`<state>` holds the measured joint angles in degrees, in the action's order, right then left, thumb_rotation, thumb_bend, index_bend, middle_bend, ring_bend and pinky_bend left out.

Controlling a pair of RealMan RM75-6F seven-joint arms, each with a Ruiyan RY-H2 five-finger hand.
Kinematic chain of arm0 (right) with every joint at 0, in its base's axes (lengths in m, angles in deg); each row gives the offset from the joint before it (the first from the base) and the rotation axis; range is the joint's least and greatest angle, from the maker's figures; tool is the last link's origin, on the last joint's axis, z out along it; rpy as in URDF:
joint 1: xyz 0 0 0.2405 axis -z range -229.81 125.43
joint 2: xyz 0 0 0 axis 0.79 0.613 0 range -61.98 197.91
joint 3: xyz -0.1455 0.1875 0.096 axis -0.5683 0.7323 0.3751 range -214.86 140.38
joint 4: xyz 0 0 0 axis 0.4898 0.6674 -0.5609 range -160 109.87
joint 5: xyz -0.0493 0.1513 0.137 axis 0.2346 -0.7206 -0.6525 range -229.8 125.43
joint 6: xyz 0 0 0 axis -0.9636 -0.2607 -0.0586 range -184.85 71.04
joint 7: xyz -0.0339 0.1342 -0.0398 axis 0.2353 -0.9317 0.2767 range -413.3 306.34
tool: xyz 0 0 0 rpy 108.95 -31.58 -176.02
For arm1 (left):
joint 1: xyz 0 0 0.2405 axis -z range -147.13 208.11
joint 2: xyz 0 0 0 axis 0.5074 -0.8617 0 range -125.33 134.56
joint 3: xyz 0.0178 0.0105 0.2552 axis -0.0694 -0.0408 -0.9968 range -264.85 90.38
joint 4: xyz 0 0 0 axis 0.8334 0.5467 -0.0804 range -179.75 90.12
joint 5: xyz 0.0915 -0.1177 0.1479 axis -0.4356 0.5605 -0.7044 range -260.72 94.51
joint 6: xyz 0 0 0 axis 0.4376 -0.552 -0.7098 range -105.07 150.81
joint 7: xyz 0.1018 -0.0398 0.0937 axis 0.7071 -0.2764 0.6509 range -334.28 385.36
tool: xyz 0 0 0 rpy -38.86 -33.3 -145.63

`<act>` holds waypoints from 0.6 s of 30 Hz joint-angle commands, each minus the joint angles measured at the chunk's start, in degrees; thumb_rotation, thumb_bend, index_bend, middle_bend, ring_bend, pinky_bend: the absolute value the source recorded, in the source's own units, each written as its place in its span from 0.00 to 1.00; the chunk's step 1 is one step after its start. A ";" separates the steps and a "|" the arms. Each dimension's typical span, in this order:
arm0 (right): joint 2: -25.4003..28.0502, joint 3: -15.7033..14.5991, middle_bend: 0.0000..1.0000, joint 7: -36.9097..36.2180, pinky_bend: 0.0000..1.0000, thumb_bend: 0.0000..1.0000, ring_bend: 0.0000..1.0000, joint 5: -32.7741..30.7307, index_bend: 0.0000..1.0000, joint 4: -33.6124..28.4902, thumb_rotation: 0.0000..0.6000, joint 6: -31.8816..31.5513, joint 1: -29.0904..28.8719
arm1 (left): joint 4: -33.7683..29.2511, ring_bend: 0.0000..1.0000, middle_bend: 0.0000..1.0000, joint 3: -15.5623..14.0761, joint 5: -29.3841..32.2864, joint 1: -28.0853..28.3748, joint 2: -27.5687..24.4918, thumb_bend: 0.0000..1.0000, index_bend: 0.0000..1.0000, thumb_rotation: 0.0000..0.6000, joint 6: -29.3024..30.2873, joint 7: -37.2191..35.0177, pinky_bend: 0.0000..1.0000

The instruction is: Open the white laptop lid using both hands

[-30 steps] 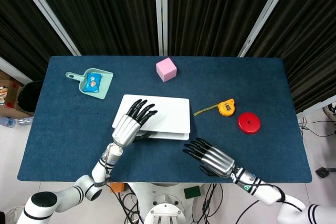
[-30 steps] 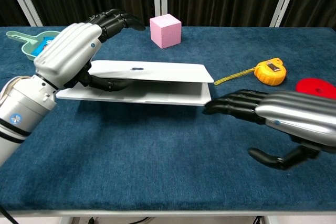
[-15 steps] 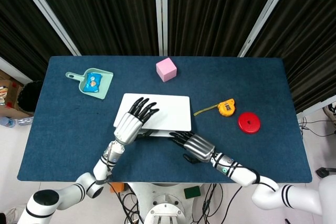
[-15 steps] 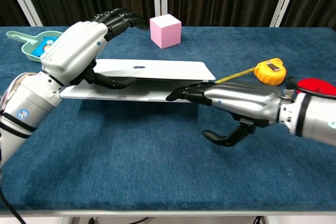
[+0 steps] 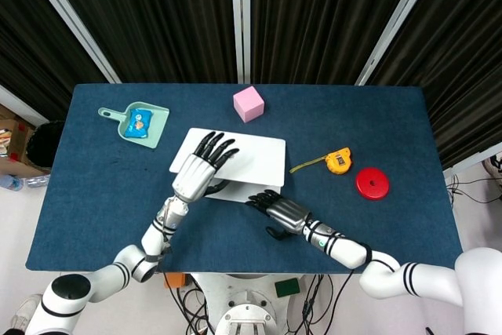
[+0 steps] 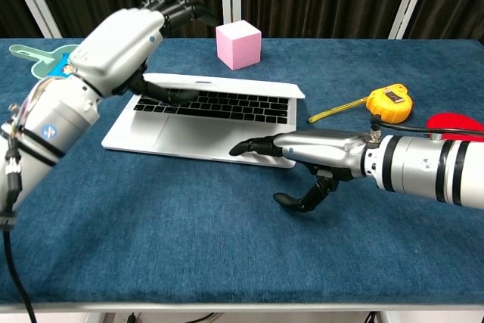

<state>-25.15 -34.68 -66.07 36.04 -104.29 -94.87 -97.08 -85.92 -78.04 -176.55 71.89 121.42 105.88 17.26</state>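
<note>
The white laptop (image 5: 252,159) lies mid-table with its lid (image 6: 249,88) lifted a little, so the keyboard (image 6: 219,106) shows in the chest view. My left hand (image 6: 121,43) props up the lid's left part, fingers open above the top and thumb underneath; from above the left hand (image 5: 198,173) covers the lid's left half. My right hand (image 6: 318,147) stretches flat, with its fingertips resting on the front right edge of the laptop base (image 6: 178,132) and its thumb hanging down in front. The right hand (image 5: 281,211) holds nothing.
A pink cube (image 5: 249,103) stands behind the laptop. A green dustpan (image 5: 141,124) with a small packet in it lies at the back left. A yellow tape measure (image 5: 339,162) with its tape pulled out and a red disc (image 5: 372,183) lie to the right.
The left hand has raised the lid further, uncovering the keyboard. The right hand came in from the right and now lies with its fingertips on the base's front edge.
</note>
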 commanded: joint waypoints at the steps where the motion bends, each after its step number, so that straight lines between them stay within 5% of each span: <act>1: -0.36 -0.33 0.00 -0.47 0.00 0.54 0.00 -0.41 0.00 0.56 1.00 -0.25 -0.14 | -1.49 0.05 0.15 2.18 1.54 1.89 -1.65 0.51 0.21 1.00 -1.57 -0.04 0.09; 18: -2.12 0.03 0.00 -3.41 0.00 0.58 0.00 -2.83 0.00 3.55 1.00 -1.48 -1.17 | -7.81 0.04 0.15 10.90 10.87 11.40 -12.26 0.51 0.21 1.00 -16.94 4.54 0.09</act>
<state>-27.17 -34.76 -69.30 33.42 -100.92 -96.47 -98.14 -93.27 -68.10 -166.96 82.26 110.24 90.42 20.88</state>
